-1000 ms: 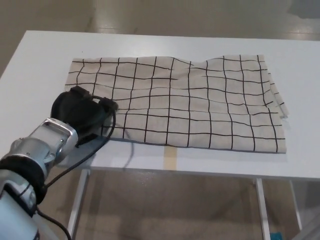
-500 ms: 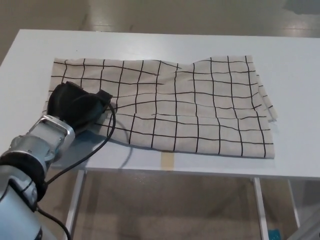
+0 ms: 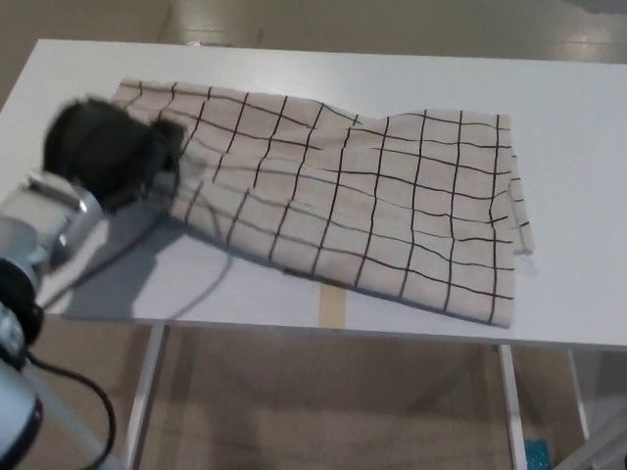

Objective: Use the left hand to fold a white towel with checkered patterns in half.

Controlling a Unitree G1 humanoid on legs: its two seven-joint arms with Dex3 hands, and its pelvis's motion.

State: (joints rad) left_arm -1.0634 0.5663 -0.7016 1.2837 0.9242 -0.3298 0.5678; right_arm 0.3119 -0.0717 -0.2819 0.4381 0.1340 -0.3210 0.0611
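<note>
A white towel with a black grid pattern lies spread across the white table. Its right part rests flat, with its right edge near the table's right side. My left hand, black and blurred by motion, is at the towel's left end, shut on the near left corner. That corner is raised off the table, so the towel's near edge slants up toward the hand and casts a shadow below it. The grip itself is hidden behind the hand. My right hand does not show.
A strip of tan tape marks the table's front edge, just below the towel. A black cable hangs from my left forearm. Metal table legs and a tan floor show beneath.
My left hand has risen and moved back and to the left, dragging the towel's near left corner off the table. The view has also shifted a little.
</note>
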